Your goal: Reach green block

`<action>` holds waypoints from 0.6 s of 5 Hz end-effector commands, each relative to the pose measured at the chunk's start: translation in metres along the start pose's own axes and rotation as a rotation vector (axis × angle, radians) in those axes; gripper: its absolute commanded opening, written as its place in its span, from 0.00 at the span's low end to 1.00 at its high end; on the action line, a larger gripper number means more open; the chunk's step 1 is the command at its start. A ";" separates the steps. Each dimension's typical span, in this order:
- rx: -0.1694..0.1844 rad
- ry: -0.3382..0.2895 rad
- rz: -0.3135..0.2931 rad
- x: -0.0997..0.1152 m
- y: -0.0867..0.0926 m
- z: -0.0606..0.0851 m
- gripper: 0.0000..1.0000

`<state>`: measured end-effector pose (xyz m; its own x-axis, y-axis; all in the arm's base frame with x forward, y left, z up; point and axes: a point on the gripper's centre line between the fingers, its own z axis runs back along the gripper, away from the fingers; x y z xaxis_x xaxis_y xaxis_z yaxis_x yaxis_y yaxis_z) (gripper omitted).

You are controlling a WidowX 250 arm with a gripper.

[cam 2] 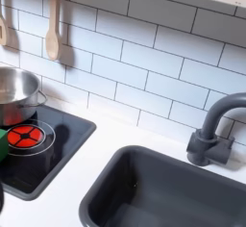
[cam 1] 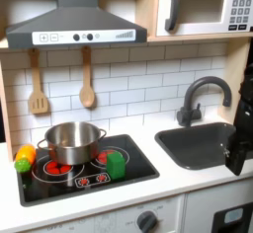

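Observation:
The green block [cam 1: 116, 165] stands upright on the black stove top [cam 1: 138, 168], in front of and to the right of the steel pot [cam 1: 71, 141]. A sliver of the green block [cam 2: 3, 143] also shows at the second exterior view's left edge, beside a red burner [cam 2: 30, 135]. My dark arm hangs at the first exterior view's right edge, with the gripper [cam 1: 237, 159] over the right side of the sink [cam 1: 198, 146], far from the block. Its fingers are too dark and cropped to read.
A green and orange toy vegetable [cam 1: 24, 158] lies at the stove's left. The faucet [cam 1: 203, 94] rises behind the sink. A wooden spatula [cam 1: 38, 87] and a wooden spoon [cam 1: 87, 79] hang on the tiled wall. The range hood and microwave sit overhead.

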<state>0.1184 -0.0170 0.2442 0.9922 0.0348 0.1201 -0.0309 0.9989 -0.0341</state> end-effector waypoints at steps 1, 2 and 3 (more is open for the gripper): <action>0.000 -0.002 0.000 0.000 0.000 0.000 1.00; 0.021 -0.039 -0.018 0.017 0.007 -0.004 1.00; 0.039 -0.041 -0.010 0.030 0.019 -0.010 1.00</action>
<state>0.1486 0.0018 0.2353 0.9884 0.0245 0.1498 -0.0247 0.9997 -0.0006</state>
